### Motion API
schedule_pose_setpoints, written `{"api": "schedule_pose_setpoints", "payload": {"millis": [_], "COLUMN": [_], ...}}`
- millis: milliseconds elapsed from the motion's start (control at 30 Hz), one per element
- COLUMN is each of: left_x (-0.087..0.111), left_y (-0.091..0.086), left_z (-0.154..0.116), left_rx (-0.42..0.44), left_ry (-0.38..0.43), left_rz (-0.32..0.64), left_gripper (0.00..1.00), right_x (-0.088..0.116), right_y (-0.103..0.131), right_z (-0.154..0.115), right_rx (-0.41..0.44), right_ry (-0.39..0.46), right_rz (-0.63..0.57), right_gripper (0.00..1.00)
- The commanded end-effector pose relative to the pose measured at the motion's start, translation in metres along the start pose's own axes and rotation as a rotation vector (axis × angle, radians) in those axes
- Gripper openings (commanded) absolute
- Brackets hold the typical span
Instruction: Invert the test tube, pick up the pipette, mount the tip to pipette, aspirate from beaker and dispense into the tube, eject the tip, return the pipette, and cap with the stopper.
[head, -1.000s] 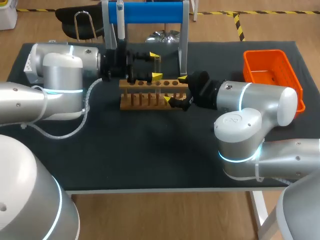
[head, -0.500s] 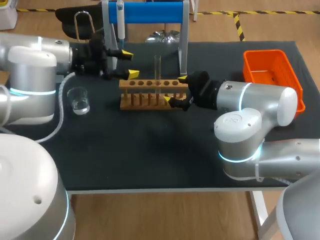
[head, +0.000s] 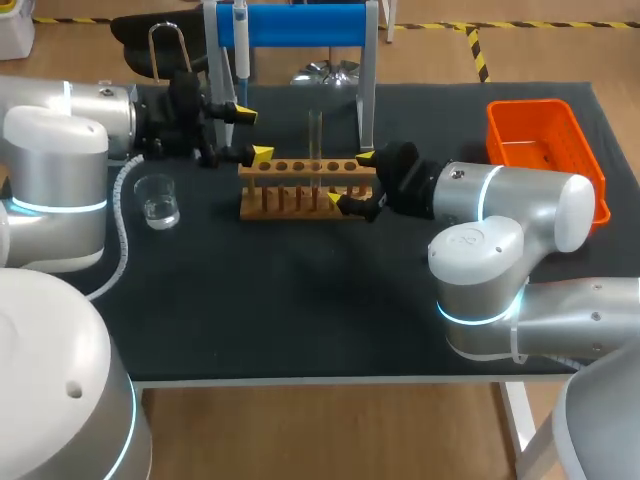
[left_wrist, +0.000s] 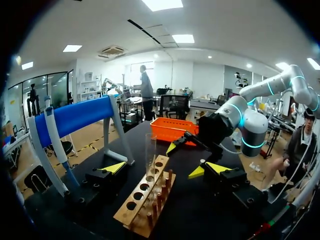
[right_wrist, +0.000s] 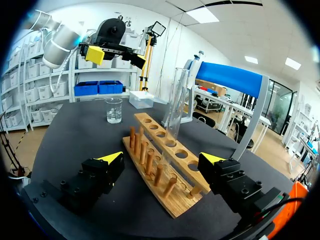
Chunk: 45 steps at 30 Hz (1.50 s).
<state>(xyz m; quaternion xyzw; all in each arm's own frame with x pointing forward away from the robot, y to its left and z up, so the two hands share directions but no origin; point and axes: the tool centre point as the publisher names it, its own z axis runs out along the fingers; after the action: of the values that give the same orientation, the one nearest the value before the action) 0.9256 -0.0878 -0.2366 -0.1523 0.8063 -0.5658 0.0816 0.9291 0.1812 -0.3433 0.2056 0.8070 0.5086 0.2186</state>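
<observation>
The tube (head: 315, 135) stands upright in the rack (head: 300, 211), ahead of the spread, empty left hand (head: 252, 134), while the right hand (head: 350, 178), also spread, straddles the rack's end, gripping nothing.

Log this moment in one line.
left gripper open, empty | right gripper open, astride rack end | tube upright in rack | pipette on stand

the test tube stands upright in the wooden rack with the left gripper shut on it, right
No. The test tube stands upright in the wooden rack, but the left gripper is open and apart from it, past the rack's end, as the head view shows.
</observation>
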Motion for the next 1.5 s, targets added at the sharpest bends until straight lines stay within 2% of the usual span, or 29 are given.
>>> {"api": "schedule_pose_setpoints", "payload": {"millis": [33,200,333,433,567,733,900,1200,1500], "left_x": [-0.012,-0.041,-0.061,-0.074,-0.089,-0.107,-0.127,-0.159,-0.197], "left_y": [0.008,0.024,0.044,0.059,0.079,0.1,0.115,0.128,0.13], "left_z": [-0.024,-0.098,-0.152,-0.185,-0.214,-0.232,-0.245,-0.248,-0.241], "left_rx": [-0.019,-0.024,-0.058,-0.073,-0.08,-0.122,-0.122,-0.14,-0.136], "left_ry": [-0.078,-0.263,-0.412,-0.508,-0.602,-0.674,-0.749,-0.774,-0.782], "left_rz": [-0.005,-0.016,-0.079,-0.131,-0.192,-0.241,-0.274,-0.303,-0.31], "left_gripper": [1.0,1.0,1.0,1.0,1.0,1.0,1.0,1.0,1.0], "right_x": [-0.001,-0.001,-0.001,-0.001,-0.001,-0.001,-0.001,-0.001,-0.001], "right_y": [0.001,0.001,0.001,0.001,0.001,0.001,0.001,0.001,0.001], "right_z": [-0.001,-0.001,-0.001,-0.001,-0.001,-0.001,-0.001,-0.001,-0.001], "right_rx": [0.004,0.004,0.004,0.004,0.004,0.004,0.004,0.004,0.004], "right_ry": [0.003,0.003,0.003,0.003,0.003,0.003,0.003,0.003,0.003], "right_rz": [0.0,0.0,0.0,0.0,0.0,0.0,0.0,0.0,0.0], "right_gripper": [1.0,1.0,1.0,1.0,1.0,1.0,1.0,1.0,1.0]}}
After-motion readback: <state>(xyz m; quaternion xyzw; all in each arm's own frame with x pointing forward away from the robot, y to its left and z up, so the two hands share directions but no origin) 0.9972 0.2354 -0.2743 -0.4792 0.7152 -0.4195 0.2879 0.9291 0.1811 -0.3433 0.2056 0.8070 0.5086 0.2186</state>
